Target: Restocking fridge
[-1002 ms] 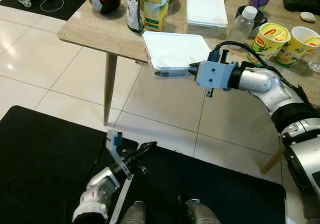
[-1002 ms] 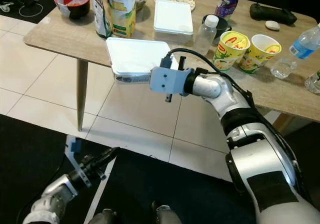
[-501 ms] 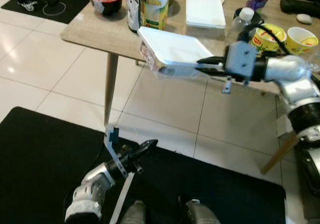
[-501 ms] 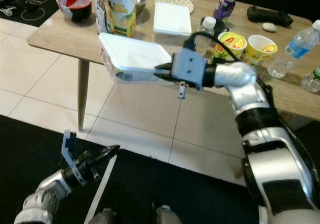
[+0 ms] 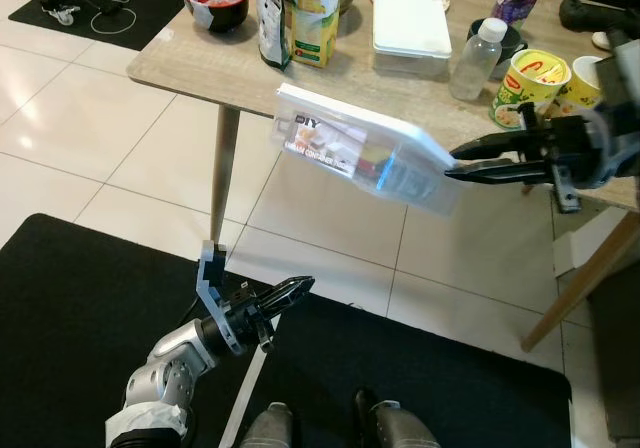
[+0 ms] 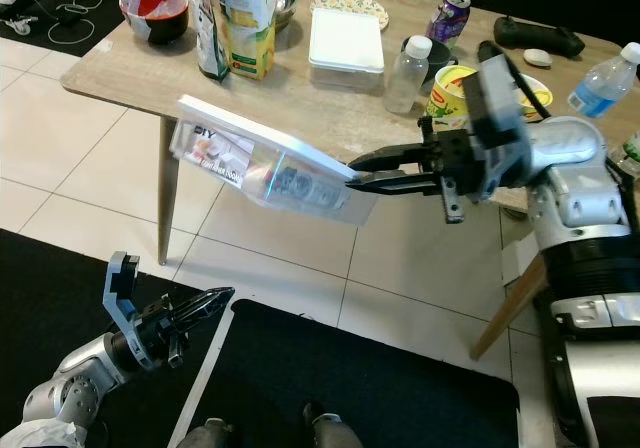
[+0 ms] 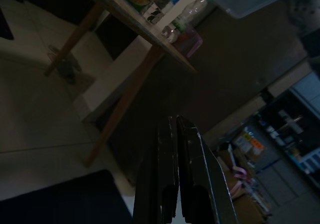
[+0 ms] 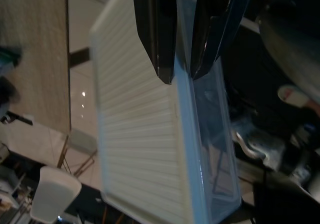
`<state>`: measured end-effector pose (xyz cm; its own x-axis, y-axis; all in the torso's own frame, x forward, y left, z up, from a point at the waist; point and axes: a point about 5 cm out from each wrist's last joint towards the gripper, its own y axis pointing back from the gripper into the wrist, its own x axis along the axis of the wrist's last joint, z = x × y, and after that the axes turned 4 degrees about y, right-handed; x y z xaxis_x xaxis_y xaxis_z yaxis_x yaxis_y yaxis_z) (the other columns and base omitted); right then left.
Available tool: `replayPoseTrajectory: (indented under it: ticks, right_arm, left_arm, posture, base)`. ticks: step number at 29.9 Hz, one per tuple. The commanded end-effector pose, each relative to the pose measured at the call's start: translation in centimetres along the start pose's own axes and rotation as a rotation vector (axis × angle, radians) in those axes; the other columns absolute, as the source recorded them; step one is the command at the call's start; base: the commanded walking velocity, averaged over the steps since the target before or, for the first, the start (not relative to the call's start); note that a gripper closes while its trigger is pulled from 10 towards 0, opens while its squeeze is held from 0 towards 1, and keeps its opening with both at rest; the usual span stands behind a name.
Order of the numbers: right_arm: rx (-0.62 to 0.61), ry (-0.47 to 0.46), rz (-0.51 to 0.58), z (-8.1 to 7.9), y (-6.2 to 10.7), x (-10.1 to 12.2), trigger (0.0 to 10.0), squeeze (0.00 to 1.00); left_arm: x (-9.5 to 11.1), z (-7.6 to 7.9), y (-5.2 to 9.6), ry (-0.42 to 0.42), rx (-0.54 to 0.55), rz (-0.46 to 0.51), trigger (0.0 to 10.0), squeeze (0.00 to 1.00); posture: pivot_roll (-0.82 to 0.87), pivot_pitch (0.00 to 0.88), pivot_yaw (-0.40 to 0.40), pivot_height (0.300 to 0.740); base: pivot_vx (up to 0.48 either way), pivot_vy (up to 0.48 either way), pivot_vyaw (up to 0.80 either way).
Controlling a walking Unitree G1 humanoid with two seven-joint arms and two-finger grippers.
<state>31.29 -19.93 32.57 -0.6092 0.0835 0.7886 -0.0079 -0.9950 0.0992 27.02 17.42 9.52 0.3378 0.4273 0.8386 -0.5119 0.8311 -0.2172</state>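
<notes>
Wooden surface [image 5: 200, 63] is carrying cartons and cups, while the clear flat plastic food box with a white lid [image 5: 360, 158] is hanging tilted just off its edge, looking light but slippery. Right end effector [image 5: 462, 162] is pinching one corner; left end effector [image 5: 290, 290], closed, is idling low.

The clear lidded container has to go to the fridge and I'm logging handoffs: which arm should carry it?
Right: its end effector already grips the container by one edge, off the table; the left end effector hangs low.
</notes>
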Motion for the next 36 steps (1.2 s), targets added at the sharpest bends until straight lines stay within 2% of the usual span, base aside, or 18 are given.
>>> replayPoseTrajectory:
  ticks: [1, 2, 7, 10, 11, 15, 17, 19, 24, 27, 36]
  right_arm:
    - [0.018, -0.009, 0.035, -0.4, 0.4, 0.6, 0.0, 0.00]
    - [0.032, -0.036, 0.035, -0.8, 0.4, 0.4, 0.0, 0.00]
    - [0.059, -0.087, 0.042, -1.5, 0.3, 0.2, 0.0, 0.00]
    - [0.093, -0.138, 0.055, -2.2, 0.1, 0.2, 0.0, 0.00]
    - [0.125, -0.176, 0.063, -2.7, -0.1, 0.3, 0.0, 0.00]
    - [0.148, -0.212, 0.070, -3.3, -0.1, 0.2, 0.0, 0.00]
    - [0.148, -0.212, 0.070, -3.3, -0.1, 0.2, 0.0, 0.00]
    - [0.161, -0.235, 0.069, -3.7, -0.1, 0.1, 0.0, 0.00]
    - [0.182, -0.267, 0.067, -4.3, -0.2, -0.1, 0.0, 0.00]
    - [0.193, -0.286, 0.069, -4.6, -0.3, -0.2, 0.0, 0.00]
    - [0.229, -0.323, 0.073, -5.2, -0.9, -0.5, 0.0, 0.00]
  left_arm:
    - [0.0, -0.1, 0.5, -0.022, 0.033, -0.020, 10.0, 0.00]
    - [0.3, -0.2, 0.4, -0.039, 0.045, -0.017, 10.0, 1.00]
    - [0.9, 0.0, 0.4, -0.063, 0.030, -0.020, 10.0, 1.00]
    - [1.9, 0.5, 0.5, -0.096, -0.009, -0.036, 10.0, 1.00]
    - [3.1, 0.9, 0.7, -0.137, -0.034, -0.042, 10.0, 1.00]
    - [4.8, 1.5, 0.7, -0.180, -0.077, -0.027, 10.0, 1.00]
    - [4.8, 1.5, 0.7, -0.180, -0.077, -0.027, 10.0, 1.00]
    - [5.7, 1.9, 0.7, -0.210, -0.111, -0.037, 10.0, 1.00]
    - [6.4, 2.9, 0.6, -0.235, -0.175, -0.071, 10.0, 1.00]
    - [6.5, 3.5, 0.6, -0.219, -0.210, -0.074, 10.0, 1.00]
    - [6.2, 4.3, 0.9, -0.221, -0.273, -0.132, 10.0, 1.00]
  posture:
    - [0.05, 0.175, -0.089, 0.740]
    - [0.05, 0.176, -0.089, 0.740]
    - [0.05, 0.177, -0.089, 0.740]
    - [0.05, 0.179, -0.089, 0.740]
    - [0.05, 0.180, -0.090, 0.740]
    - [0.05, 0.180, -0.090, 0.740]
    - [0.05, 0.180, -0.090, 0.740]
    - [0.05, 0.183, -0.095, 0.740]
    - [0.05, 0.185, -0.094, 0.740]
    - [0.05, 0.185, -0.095, 0.740]
    - [0.05, 0.184, -0.101, 0.740]
  base:
    - [0.000, 0.000, 0.00]
    - [0.000, 0.000, 0.00]
    - [0.000, 0.000, 0.00]
    - [0.000, 0.000, 0.00]
    - [0.000, 0.000, 0.00]
    - [0.000, 0.000, 0.00]
    - [0.000, 0.000, 0.00]
    - [0.000, 0.000, 0.00]
    - [0.000, 0.000, 0.00]
    - [0.000, 0.000, 0.00]
    - [0.000, 0.000, 0.00]
